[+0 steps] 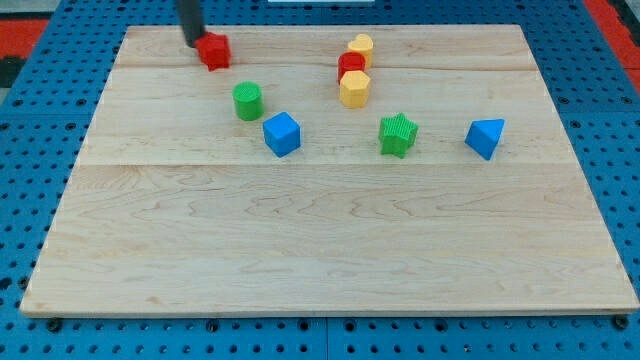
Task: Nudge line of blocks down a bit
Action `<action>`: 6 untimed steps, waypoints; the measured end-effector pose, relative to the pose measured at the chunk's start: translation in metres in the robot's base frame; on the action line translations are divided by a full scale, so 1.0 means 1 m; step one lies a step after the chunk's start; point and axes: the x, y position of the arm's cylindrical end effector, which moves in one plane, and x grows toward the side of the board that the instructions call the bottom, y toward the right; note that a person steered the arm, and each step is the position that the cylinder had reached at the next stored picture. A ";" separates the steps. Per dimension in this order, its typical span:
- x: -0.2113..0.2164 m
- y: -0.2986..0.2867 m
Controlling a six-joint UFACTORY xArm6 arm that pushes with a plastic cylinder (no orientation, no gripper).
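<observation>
Eight blocks: all lie in the top half of the board.
Board (330,260): pale wood, on a blue pegboard (20,200).
Rod: dark, entering from the top edge near the top-left corner.
My tip (193,43): touching the upper-left side of the red block (214,50); a plain rod end with no pincer, so nothing to spread or pinch.
Line, slanting away from the top-left corner: red block, green cylinder (248,101), blue cube (282,134).
Stack near the middle of the top edge: yellow block (361,47), red cylinder (351,66), yellow hexagon (354,89), each touching the next.
Green star (398,134): below-right of the hexagon.
Blue wedge (485,137): nearest the right edge.
</observation>
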 end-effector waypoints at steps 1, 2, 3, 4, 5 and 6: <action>0.011 0.036; 0.035 0.061; 0.001 0.100; -0.035 0.189; -0.039 0.255; -0.022 0.227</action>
